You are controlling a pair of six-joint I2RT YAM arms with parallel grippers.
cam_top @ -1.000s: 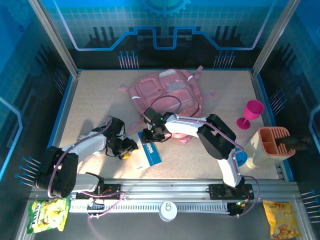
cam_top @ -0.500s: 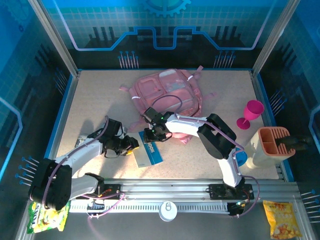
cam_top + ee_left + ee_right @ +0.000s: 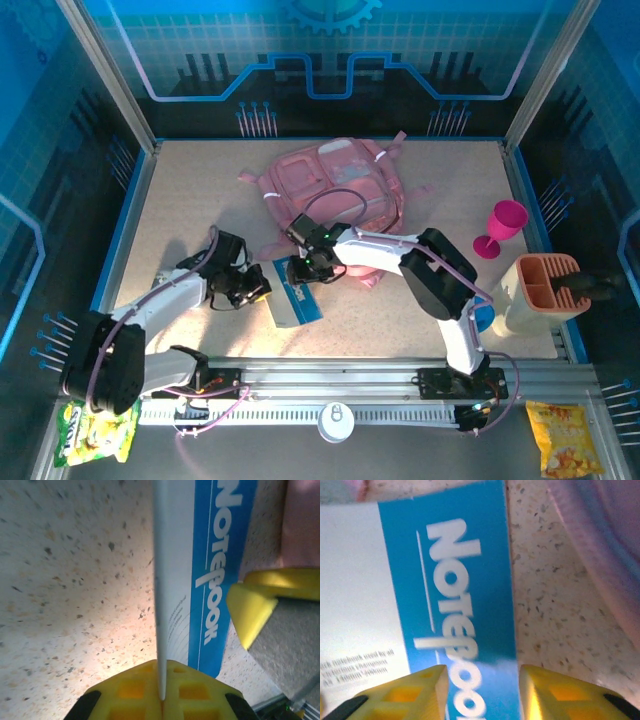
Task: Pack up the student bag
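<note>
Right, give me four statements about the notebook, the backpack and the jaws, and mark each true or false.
1. The pink goblet stands upright to the right of the backpack. True.
2. The left jaws are shut on the edge of the notebook. True.
3. The notebook is already inside the backpack. False: it is outside, just in front of the backpack.
4. The right jaws are clamped shut. False: they stand apart over the notebook's blue cover.
</note>
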